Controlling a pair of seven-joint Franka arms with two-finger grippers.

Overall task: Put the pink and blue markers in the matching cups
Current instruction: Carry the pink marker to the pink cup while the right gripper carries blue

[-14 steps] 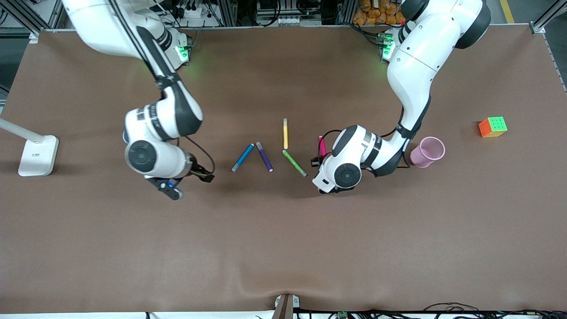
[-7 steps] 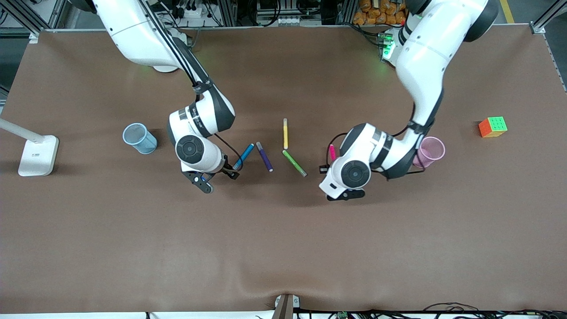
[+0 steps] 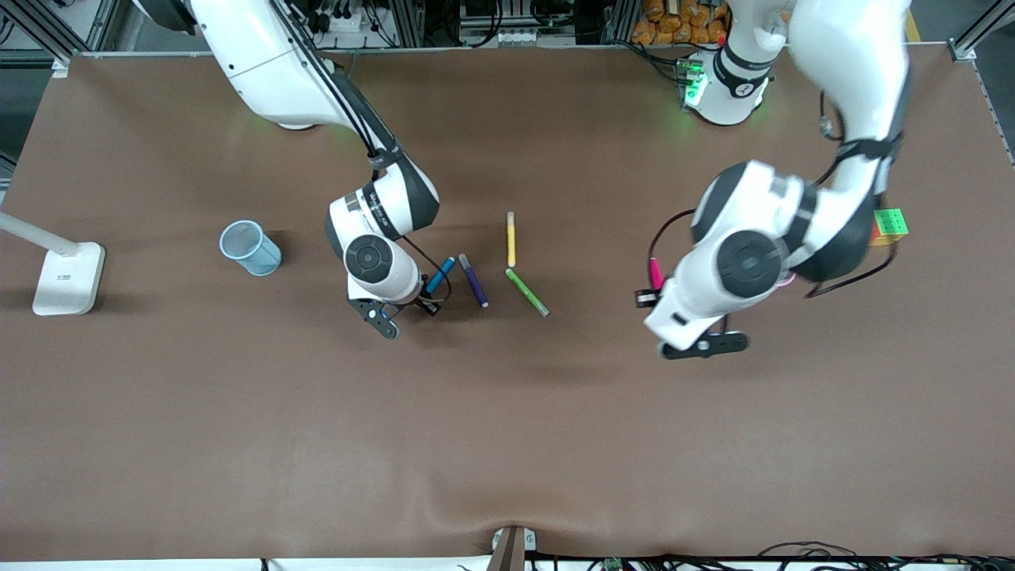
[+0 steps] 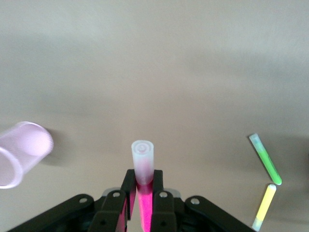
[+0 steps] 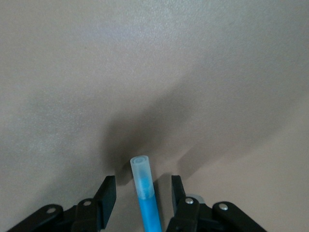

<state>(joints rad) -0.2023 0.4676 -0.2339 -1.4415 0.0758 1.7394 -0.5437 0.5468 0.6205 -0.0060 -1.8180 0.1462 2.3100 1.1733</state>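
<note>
The pink marker [image 3: 655, 274] is gripped in my left gripper [image 4: 143, 181], its pale end [image 4: 143, 157] sticking out past the fingertips. It hangs above the table beside the pale pink cup [image 4: 19, 152], which my left arm almost hides in the front view. The blue marker [image 3: 438, 276] lies on the table. My right gripper [image 5: 143, 186] is open and low over it, one finger on each side of its grey end [image 5: 141, 169]. The light blue cup [image 3: 250, 247] stands upright toward the right arm's end.
A purple marker [image 3: 473, 281], a yellow marker [image 3: 511, 239] and a green marker [image 3: 527, 292] lie beside the blue one. A colour cube [image 3: 891, 225] sits partly hidden by my left arm. A white lamp base [image 3: 67, 277] stands at the right arm's end.
My right arm moved off the blue cup to the blue marker and now straddles it. My left arm rose with the pink marker and swung toward the pink cup, covering it.
</note>
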